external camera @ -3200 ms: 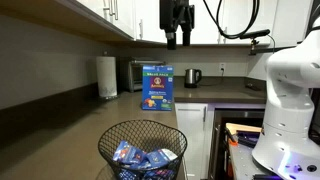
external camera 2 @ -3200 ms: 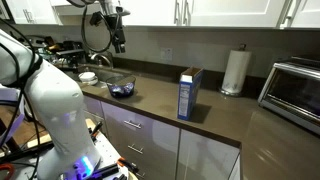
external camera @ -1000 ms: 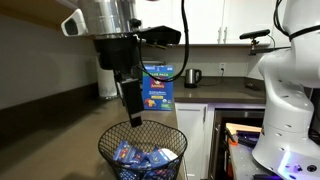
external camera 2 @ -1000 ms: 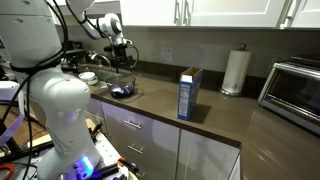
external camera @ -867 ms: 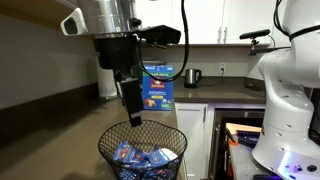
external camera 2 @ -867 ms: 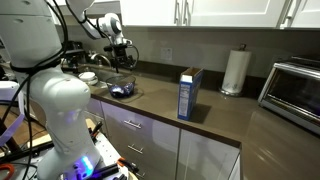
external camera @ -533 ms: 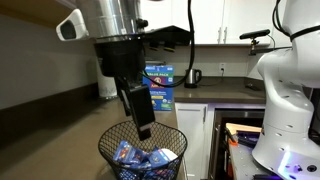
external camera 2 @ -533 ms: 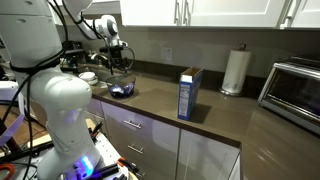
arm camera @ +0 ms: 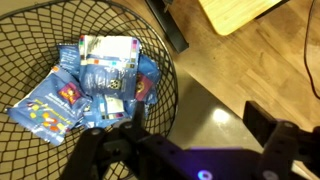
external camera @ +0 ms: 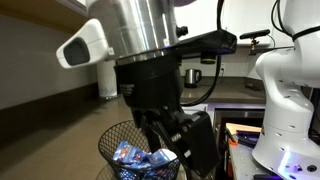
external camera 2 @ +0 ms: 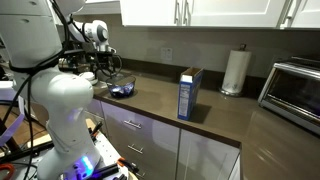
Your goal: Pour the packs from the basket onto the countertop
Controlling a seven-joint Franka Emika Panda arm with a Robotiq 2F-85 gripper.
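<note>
Blue packs lie heaped at the bottom of the black wire basket, which stands upright on the bench. End effector: jaws spread wide astride the basket's rim, one finger inside, gripping nothing visibly. An upright box stands well apart.
</note>
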